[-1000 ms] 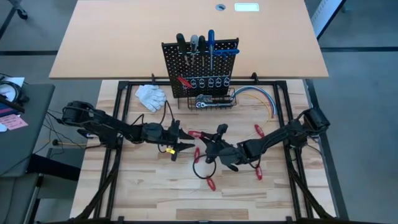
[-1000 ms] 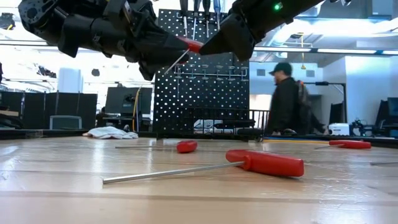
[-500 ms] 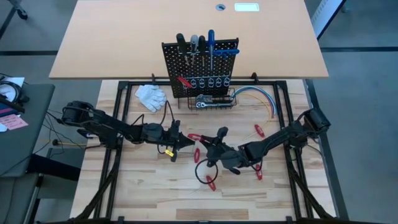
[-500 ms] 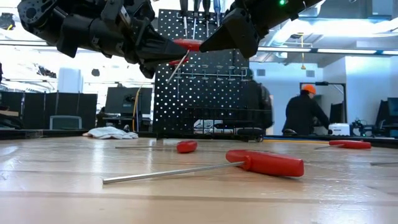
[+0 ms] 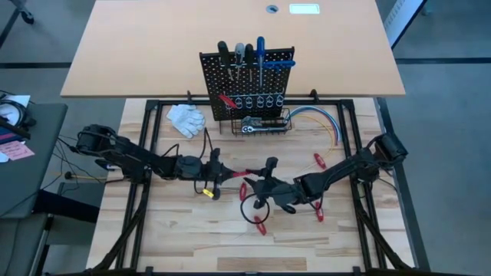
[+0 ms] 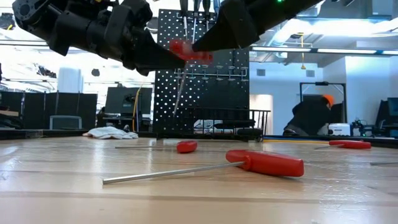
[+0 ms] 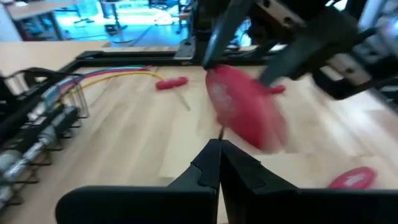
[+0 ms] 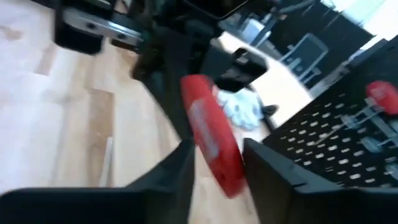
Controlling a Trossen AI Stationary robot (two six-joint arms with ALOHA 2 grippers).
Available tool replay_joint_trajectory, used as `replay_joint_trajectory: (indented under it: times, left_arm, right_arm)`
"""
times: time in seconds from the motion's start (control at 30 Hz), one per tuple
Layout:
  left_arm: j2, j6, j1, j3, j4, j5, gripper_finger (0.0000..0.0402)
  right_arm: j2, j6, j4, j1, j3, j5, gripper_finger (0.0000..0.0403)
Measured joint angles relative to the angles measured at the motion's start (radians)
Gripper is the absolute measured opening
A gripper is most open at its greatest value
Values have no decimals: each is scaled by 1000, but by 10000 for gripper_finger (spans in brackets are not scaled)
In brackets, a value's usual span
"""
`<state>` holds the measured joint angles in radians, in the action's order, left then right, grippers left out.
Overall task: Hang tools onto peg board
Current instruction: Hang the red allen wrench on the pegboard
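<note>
The worktop (image 5: 176, 230) carries the peg board (image 5: 247, 84) at its 12 o'clock edge, several screwdrivers already hung on it. Mid-worktop, a handover between arms is judged to be in hand. The left hand (image 5: 222, 175) is fully closed on the thin shaft of a red-handled screwdriver (image 6: 190, 51), held aloft. The right hand (image 5: 258, 181) is part-open around the handle, fingers (image 8: 267, 168) standing either side. Next, the left hand's withdrawal is called for, then carriage towards 12 o'clock for hanging.
</note>
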<state>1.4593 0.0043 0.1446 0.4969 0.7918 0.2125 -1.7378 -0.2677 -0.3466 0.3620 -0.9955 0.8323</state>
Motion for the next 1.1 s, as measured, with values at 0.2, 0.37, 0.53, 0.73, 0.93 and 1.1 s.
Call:
replay_joint_trajectory:
  times: [0.2, 0.37, 0.53, 0.73, 0.93, 1.1]
  left_arm:
    - [0, 40, 6, 1, -49, 56, 0]
    - [-1, 66, 6, 1, -108, 71, 0]
    - [-1, 102, 6, 1, -200, 70, 0]
    - [-1, 104, 10, 1, -270, 39, 0]
    - [-1, 202, 70, 1, -329, -32, 0]
    - [-1, 163, 157, 1, -419, -21, 0]
  right_arm:
    - [0, 212, 115, -61, 0, -106, 230]
    - [0, 335, 300, -138, 0, -346, 248]
    - [0, 345, 418, -154, 0, -451, 248]
    - [0, 412, 478, -91, 0, -502, 249]
    - [-39, 442, 296, -46, 0, -561, 249]
    - [-151, 280, 186, -78, -30, -656, 249]
